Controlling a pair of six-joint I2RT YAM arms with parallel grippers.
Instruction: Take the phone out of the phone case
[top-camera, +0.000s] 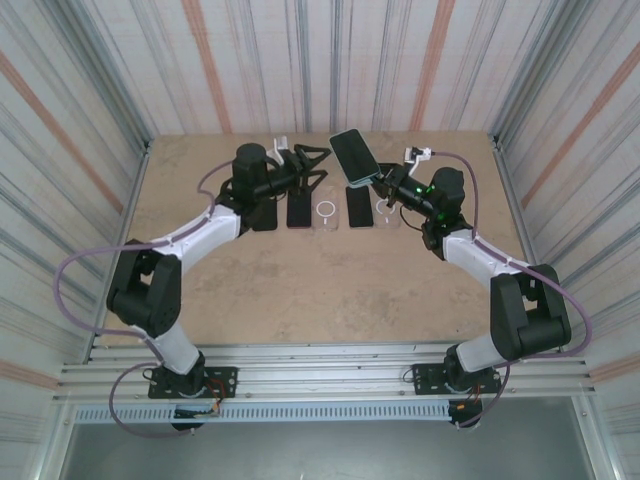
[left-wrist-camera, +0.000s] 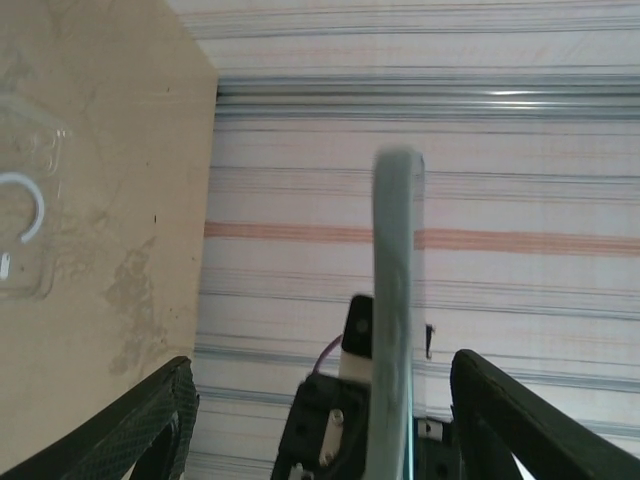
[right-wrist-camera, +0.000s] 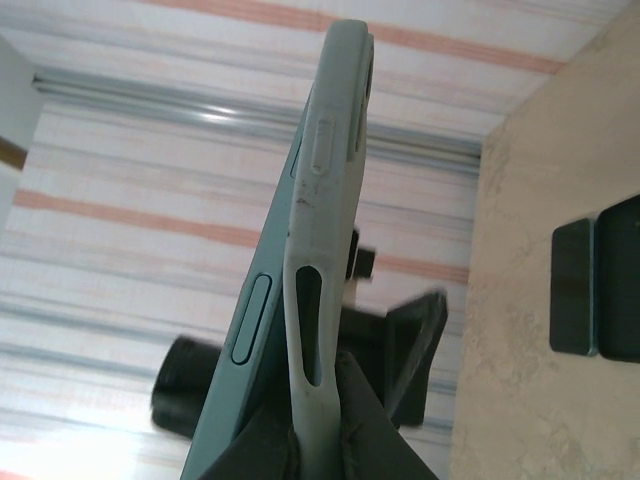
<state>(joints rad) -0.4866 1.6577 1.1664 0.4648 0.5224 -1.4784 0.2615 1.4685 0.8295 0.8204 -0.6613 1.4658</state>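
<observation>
Left gripper (top-camera: 308, 163) hangs over the table's (top-camera: 300, 290) far side, jaws apart, gripping nothing. In its wrist view the cased phone's edge stands between its fingers (left-wrist-camera: 150, 425), touching neither. On the table beneath: a row of dark phones (top-camera: 300, 210) and a clear case with white ring (top-camera: 327, 210). Right gripper (right-wrist-camera: 315, 425) is clamped on the grey phone case (right-wrist-camera: 325, 180). The teal phone (right-wrist-camera: 250, 330) sits in it, raised off the table and tilted.

Teal phone (top-camera: 354, 156), tilted aloft, in grey case (right-wrist-camera: 322, 180)
</observation>
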